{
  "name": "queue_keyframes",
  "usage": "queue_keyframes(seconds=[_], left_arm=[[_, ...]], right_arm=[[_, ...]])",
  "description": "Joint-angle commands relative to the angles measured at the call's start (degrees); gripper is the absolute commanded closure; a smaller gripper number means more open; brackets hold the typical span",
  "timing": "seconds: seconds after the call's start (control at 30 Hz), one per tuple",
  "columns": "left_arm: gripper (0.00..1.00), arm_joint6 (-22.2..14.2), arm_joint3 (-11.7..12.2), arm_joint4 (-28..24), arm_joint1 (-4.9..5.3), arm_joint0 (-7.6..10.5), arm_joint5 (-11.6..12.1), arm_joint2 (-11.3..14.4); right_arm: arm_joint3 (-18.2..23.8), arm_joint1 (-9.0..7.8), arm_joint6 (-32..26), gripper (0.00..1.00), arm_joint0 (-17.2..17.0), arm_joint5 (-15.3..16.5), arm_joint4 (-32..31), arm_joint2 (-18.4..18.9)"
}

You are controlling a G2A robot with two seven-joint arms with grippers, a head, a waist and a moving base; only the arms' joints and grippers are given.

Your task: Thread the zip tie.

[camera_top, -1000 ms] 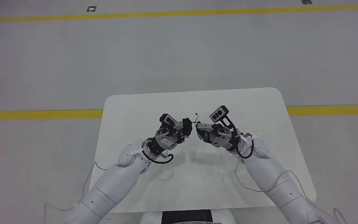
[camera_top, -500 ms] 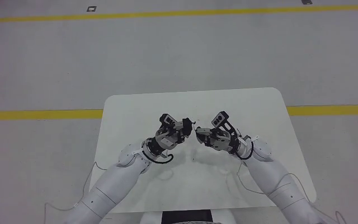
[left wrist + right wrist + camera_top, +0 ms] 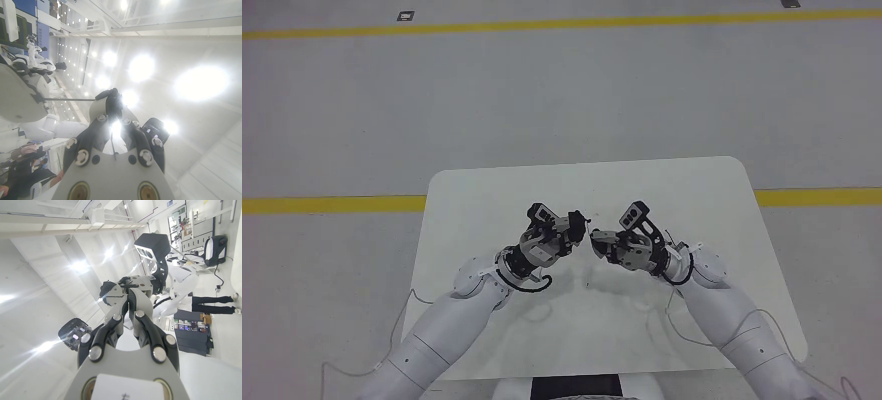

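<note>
My left fingers [image 3: 98,109] are closed on the zip tie [image 3: 70,99], held in the air above the middle of the counter [image 3: 492,200]. My right fingers [image 3: 140,300], at their 3 o'clock, are pressed shut, seemingly on its other end. Over the last second the right ones dipped slightly toward 6 o'clock while the left stayed put, which I judge a small realignment, the threading not visibly finished.
</note>
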State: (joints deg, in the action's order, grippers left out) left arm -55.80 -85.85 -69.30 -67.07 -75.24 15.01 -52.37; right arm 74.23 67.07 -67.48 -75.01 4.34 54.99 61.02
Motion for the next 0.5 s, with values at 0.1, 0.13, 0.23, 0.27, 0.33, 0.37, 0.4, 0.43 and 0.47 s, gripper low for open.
queue_keyframes(seconds=[0.1, 0.13, 0.23, 0.27, 0.33, 0.37, 0.4, 0.43, 0.47], left_arm=[[1.00, 0.00, 0.00, 0.00, 0.00, 0.00, 0.00, 0.00], [1.00, 0.00, 0.00, 0.00, 0.00, 0.00, 0.00, 0.00], [1.00, 0.00, 0.00, 0.00, 0.00, 0.00, 0.00, 0.00], [1.00, 0.00, 0.00, 0.00, 0.00, 0.00, 0.00, 0.00], [1.00, 0.00, 0.00, 0.00, 0.00, 0.00, 0.00, 0.00], [1.00, 0.00, 0.00, 0.00, 0.00, 0.00, 0.00, 0.00], [1.00, 0.00, 0.00, 0.00, 0.00, 0.00, 0.00, 0.00], [1.00, 0.00, 0.00, 0.00, 0.00, 0.00, 0.00, 0.00], [1.00, 0.00, 0.00, 0.00, 0.00, 0.00, 0.00, 0.00]], right_arm=[[-0.70, -0.25, 0.83, 0.00, -0.28, -0.84, -0.82, 1.20], [-0.73, -0.43, 1.30, 0.00, -0.49, -0.58, -1.10, 2.08], [-0.62, -1.04, 1.15, 0.00, -1.49, 0.13, -0.94, 5.02], [-0.60, -1.23, 0.90, 0.00, -1.90, 0.52, -0.24, 6.20], [-0.04, -1.59, -0.53, 0.00, -2.87, 1.27, 1.80, 8.54], [0.54, -1.80, -1.98, 0.00, -3.52, 1.63, 3.52, 10.09], [1.05, -1.94, -3.33, 0.00, -4.00, 2.00, 5.13, 11.35], [1.41, -2.06, -4.58, 0.00, -4.60, 2.14, 6.80, 12.48], [2.05, -2.21, -6.07, 0.00, -5.16, 2.18, 8.65, 13.87]])
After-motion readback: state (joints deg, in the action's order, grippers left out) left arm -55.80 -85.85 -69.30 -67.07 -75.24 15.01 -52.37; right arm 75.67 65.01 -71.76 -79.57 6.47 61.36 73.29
